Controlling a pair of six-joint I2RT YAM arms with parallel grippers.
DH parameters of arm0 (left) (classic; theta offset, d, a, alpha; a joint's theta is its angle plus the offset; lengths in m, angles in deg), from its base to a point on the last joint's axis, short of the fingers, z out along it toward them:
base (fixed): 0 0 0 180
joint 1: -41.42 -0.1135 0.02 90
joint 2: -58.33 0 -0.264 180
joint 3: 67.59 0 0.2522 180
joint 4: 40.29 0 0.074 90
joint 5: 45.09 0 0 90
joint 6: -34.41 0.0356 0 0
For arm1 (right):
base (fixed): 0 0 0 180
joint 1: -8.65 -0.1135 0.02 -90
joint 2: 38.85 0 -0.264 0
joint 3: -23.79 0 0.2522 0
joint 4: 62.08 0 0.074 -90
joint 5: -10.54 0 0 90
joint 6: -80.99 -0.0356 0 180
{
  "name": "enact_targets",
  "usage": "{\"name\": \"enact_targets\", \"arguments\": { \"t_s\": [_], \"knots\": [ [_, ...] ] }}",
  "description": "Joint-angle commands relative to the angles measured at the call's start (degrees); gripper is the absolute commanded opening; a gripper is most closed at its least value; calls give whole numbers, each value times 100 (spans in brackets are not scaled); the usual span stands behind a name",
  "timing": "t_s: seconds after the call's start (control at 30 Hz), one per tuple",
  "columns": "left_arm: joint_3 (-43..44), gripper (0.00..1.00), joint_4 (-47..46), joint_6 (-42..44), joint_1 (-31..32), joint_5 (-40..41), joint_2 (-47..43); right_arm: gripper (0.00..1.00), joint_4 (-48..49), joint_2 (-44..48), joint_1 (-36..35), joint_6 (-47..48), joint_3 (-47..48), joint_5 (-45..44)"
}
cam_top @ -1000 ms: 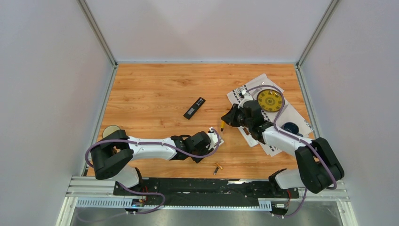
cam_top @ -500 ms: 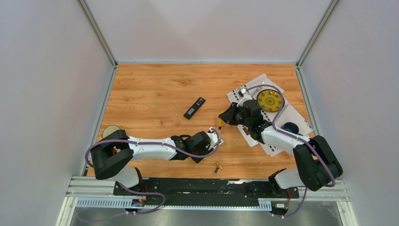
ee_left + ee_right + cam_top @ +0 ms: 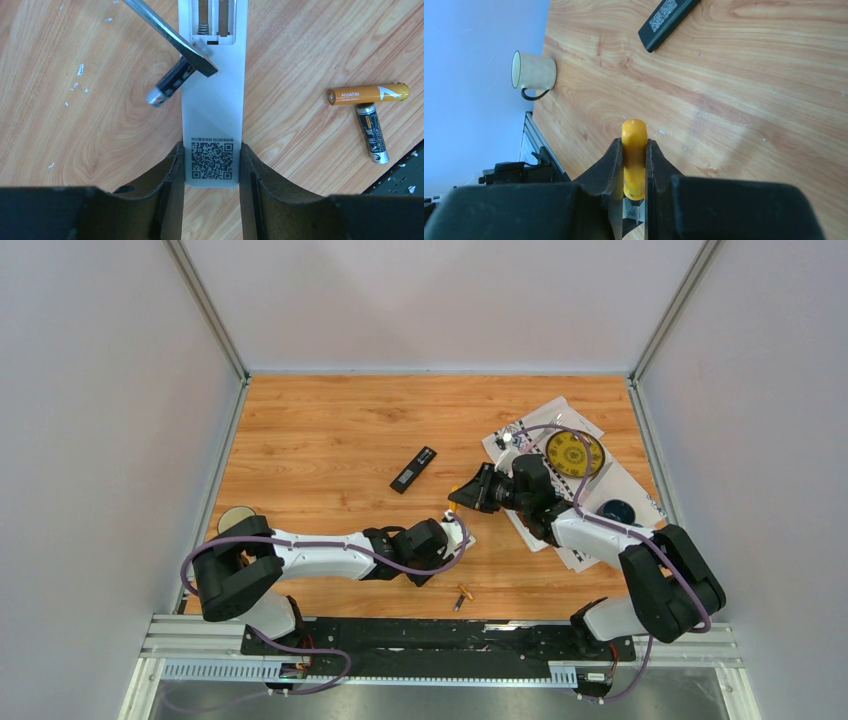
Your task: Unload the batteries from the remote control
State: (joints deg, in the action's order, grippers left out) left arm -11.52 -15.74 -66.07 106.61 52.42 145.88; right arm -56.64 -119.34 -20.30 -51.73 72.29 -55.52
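A white remote control (image 3: 212, 107) lies back-up on the wood, and my left gripper (image 3: 211, 150) is shut on its QR-code end. Its battery bay (image 3: 212, 22) is uncovered and a spring shows inside. One dark battery (image 3: 171, 84) lies tilted at the remote's left edge, under the screwdriver blade (image 3: 192, 50). Two more batteries lie to the right, an orange one (image 3: 367, 93) and a dark grey one (image 3: 372, 132). My right gripper (image 3: 634, 145) is shut on the yellow screwdriver handle (image 3: 634, 132). Seen from above, it (image 3: 465, 496) hovers just beyond the left gripper (image 3: 458, 533).
A black remote (image 3: 413, 469) lies farther back on the table. A cream mug (image 3: 531, 72) stands at the left edge. Printed sheets (image 3: 545, 420) at the right carry a yellow disc (image 3: 574, 452) and a dark blue disc (image 3: 617, 510).
My right gripper has swung left and tilted, carrying the screwdriver toward the white remote. The left arm and the remote have stayed put.
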Motion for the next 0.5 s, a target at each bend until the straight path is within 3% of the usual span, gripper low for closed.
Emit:
{"name": "enact_targets", "arguments": {
  "t_s": [0.0, 0.47],
  "knots": [
    [-108, 0, 301, 72, 3, -48, 236, 0, 207, -37, -14, -26, 41, 321],
    [-117, 0, 275, 37, 11, -21, 184, 0, -285, 262, 82, 229, 244, 5]
  ]
}}
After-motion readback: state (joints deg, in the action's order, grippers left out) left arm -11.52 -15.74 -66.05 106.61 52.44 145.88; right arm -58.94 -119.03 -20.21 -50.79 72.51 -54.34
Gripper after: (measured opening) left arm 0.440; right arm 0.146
